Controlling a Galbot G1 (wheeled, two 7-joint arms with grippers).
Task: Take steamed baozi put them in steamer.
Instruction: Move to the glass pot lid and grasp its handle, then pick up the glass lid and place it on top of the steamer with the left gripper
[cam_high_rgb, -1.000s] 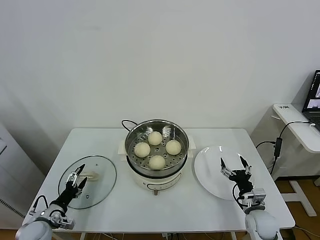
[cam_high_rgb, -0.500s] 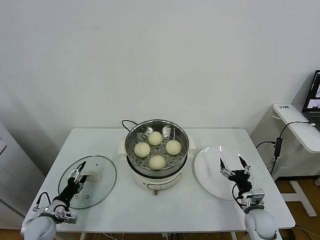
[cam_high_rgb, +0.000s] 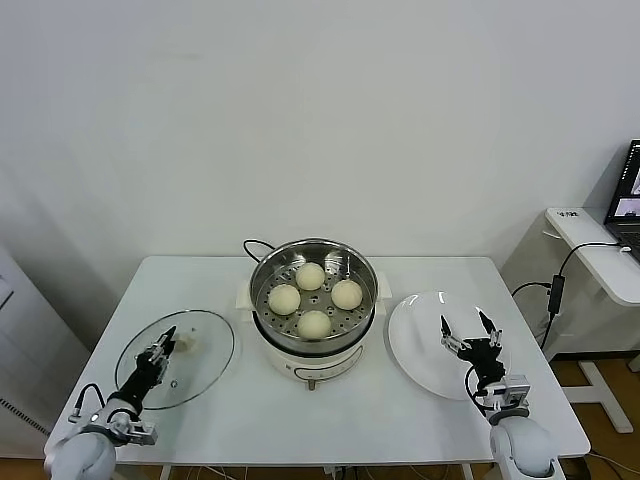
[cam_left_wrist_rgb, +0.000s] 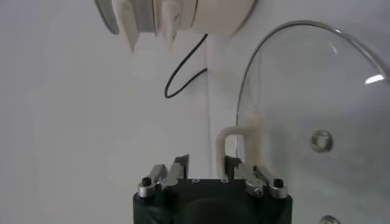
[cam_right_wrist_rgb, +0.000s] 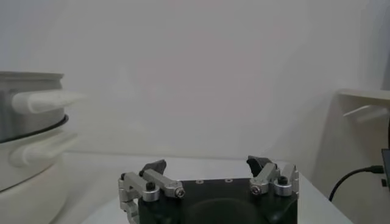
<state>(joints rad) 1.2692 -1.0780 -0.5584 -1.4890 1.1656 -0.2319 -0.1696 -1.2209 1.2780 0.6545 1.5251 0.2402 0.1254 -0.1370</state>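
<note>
Overhead, from the head camera, I see no readable brand or label anywhere. Four smooth, cream-white steamed baozi (cam_high_rgb: 314, 297) sit domed inside the steamer (cam_high_rgb: 314, 300), a shiny round steel basket with a perforated floor on a white cooker base, mid-table (cam_high_rgb: 300, 400). My left claw (cam_high_rgb: 160, 350) sits over the oval glass lid (cam_high_rgb: 177, 358), its fingers narrowed since a second ago, when they stood wide. My right claw (cam_high_rgb: 468, 332) hovers spread apart over the flat white plate (cam_high_rgb: 425, 345), much as before.

Through the left wrist camera, the left claw (cam_left_wrist_rgb: 206, 167) has its tips close together beside the lid's (cam_left_wrist_rgb: 317, 122) cream handle (cam_left_wrist_rgb: 239, 143); I cannot tell whether they pinch it. A black cord (cam_left_wrist_rgb: 186, 70) curls behind.

Through the right wrist camera, the right claw (cam_right_wrist_rgb: 207, 170) gapes empty, the steamer's (cam_right_wrist_rgb: 30, 109) steel wall to one side.
</note>
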